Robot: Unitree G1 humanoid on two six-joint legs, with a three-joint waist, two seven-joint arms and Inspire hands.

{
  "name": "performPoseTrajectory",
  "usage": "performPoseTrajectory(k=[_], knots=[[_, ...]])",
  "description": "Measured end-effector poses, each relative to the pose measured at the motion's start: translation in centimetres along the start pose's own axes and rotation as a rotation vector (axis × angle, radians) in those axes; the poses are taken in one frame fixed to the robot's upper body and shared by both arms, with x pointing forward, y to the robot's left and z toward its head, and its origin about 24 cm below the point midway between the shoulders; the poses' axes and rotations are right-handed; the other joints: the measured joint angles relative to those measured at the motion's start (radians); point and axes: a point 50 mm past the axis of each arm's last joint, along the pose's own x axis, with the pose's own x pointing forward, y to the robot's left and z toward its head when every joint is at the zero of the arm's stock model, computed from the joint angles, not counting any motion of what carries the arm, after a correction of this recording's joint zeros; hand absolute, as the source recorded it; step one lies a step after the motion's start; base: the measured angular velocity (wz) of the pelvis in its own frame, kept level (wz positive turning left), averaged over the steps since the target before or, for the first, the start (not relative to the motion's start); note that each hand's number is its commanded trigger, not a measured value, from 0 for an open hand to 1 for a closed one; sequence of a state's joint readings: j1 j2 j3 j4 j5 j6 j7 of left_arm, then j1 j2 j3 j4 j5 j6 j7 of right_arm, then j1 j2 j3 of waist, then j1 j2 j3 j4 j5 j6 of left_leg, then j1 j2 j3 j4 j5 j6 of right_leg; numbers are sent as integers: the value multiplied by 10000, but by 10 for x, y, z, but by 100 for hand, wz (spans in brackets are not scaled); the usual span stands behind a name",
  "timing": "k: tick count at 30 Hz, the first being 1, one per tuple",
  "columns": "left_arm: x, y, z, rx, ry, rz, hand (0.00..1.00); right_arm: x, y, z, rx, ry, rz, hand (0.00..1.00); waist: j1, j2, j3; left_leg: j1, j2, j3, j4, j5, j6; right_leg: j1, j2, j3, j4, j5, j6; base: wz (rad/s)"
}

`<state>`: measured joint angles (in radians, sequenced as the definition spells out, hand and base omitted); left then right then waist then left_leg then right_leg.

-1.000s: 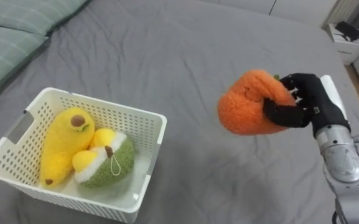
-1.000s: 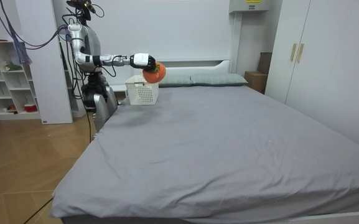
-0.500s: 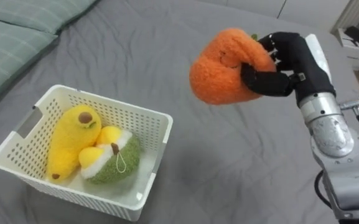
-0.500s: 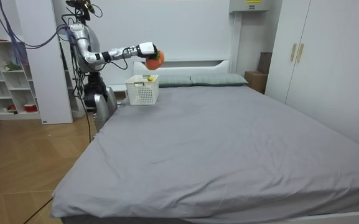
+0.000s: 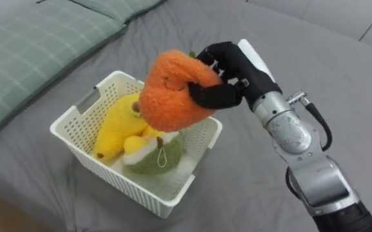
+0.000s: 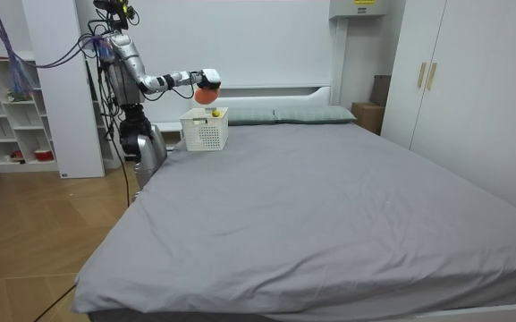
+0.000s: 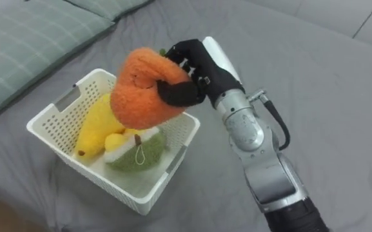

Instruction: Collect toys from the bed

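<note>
My right hand (image 5: 233,66) grips the orange plush toy (image 5: 167,93) — fingers curled round it — just above the white basket (image 5: 126,187), which holds a yellow toy (image 5: 117,126) and a green toy (image 5: 157,156), near the bed's (image 5: 237,187) head corner.

Right arm outstretched, its black right hand (image 5: 236,69) with fingers curled round an orange plush toy (image 5: 169,98)
</note>
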<state>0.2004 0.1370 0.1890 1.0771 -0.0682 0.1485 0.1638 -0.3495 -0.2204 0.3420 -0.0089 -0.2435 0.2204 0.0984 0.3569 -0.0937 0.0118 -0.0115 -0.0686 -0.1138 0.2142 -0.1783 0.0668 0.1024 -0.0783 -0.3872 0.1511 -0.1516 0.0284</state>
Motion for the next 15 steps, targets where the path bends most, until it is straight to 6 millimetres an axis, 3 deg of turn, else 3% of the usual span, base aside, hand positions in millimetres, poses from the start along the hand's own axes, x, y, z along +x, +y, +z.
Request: performPoseTrajectory(k=[6, 15], knots=[[0, -1, 3, 105, 107, -2, 0, 6, 20, -8, 51, 589, 978, 0, 331, -97, 9, -61, -18, -55, 86, 3, -1, 9, -21, -122, 12, -1, 2, 4], [1, -2, 21, 200, -366, -12, 0, 6, 27, -17, -390, 989, 1224, 0, 322, -343, 42, -139, -118, -232, 150, 34, 25, 14, -89, -294, 12, -15, 48, 6]])
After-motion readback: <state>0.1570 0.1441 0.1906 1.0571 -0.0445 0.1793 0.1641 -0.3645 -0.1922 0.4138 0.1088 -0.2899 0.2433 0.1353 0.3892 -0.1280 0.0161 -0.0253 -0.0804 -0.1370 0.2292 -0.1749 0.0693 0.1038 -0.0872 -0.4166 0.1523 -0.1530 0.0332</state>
